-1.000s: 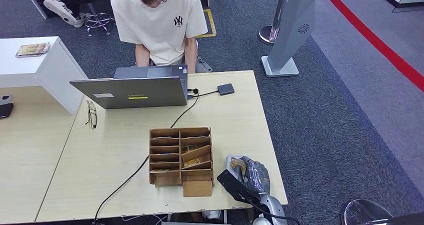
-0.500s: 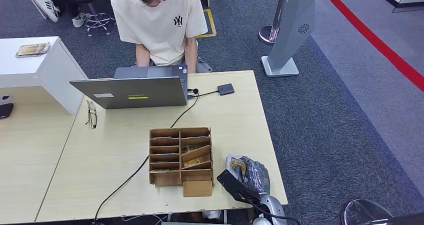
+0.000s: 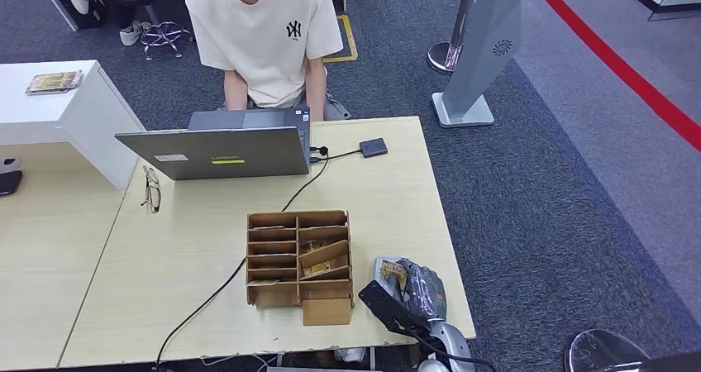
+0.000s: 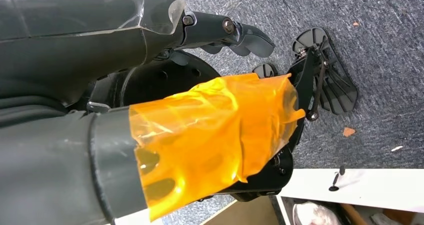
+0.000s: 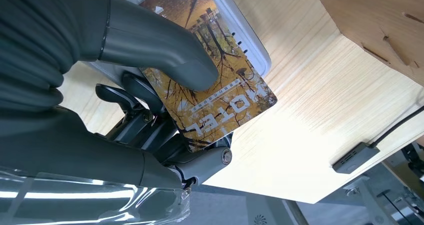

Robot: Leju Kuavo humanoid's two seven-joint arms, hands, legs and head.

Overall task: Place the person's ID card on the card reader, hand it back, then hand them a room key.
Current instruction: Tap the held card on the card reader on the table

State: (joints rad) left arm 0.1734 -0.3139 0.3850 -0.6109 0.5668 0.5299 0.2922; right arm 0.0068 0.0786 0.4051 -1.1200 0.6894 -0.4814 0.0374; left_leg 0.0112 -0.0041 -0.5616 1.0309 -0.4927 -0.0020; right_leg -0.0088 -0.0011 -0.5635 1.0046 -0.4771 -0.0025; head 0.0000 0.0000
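My right hand (image 3: 411, 289) low over tabletop (image 3: 388, 207) near edge, fingers (image 5: 165, 52) grasping hotel room key card (image 5: 215, 92), thumb pressed on its printed face. Grey device (image 5: 245, 40) just beneath card. Wooden card rack (image 3: 299, 264) just beside hand. Small dark cabled box well beyond, near laptop (image 3: 216, 151); person (image 3: 264, 33) behind it. My left hand (image 4: 200, 135) hangs over carpet; fingers' state: cannot tell.

Office reception desk, laptop (image 3: 216, 150), grey carpet (image 3: 529, 198), queue barrier post (image 3: 453, 21)
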